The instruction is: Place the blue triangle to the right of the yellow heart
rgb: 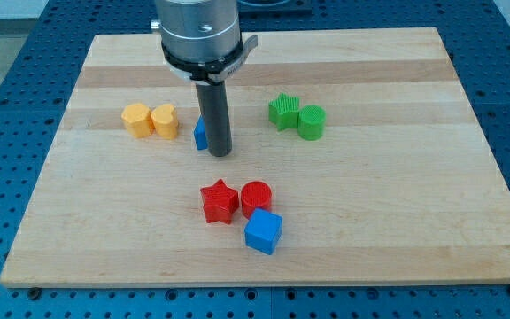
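Note:
The blue triangle (200,133) lies just right of the yellow heart (164,120), a small gap between them; my rod hides most of it. My tip (220,153) rests on the board against the triangle's right side. A yellow hexagon (136,119) touches the heart's left side.
A green star (283,111) and a green cylinder (312,121) sit at the view's upper right. A red star (220,201), a red cylinder (256,197) and a blue cube (263,232) cluster below the tip. The wooden board (414,177) ends on all sides.

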You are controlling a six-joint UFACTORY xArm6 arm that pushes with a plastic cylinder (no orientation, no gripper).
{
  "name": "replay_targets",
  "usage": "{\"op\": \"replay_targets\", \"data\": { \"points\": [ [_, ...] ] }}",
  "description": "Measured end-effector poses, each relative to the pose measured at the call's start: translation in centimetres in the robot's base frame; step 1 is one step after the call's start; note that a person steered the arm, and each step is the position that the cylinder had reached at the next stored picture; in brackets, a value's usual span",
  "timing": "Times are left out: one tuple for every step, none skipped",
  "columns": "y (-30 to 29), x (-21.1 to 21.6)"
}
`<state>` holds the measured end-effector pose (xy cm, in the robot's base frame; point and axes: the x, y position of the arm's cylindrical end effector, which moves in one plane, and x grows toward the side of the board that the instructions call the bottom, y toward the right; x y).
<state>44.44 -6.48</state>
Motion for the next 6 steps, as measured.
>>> {"op": "replay_targets", "data": {
  "points": [
    [-0.2, -0.1],
    [-0.2, -0.5],
    [-0.2, -1.0],
    [-0.5, -1.2],
    [-1.4, -1.3],
    [-2.3, -1.3]
  ]
}}
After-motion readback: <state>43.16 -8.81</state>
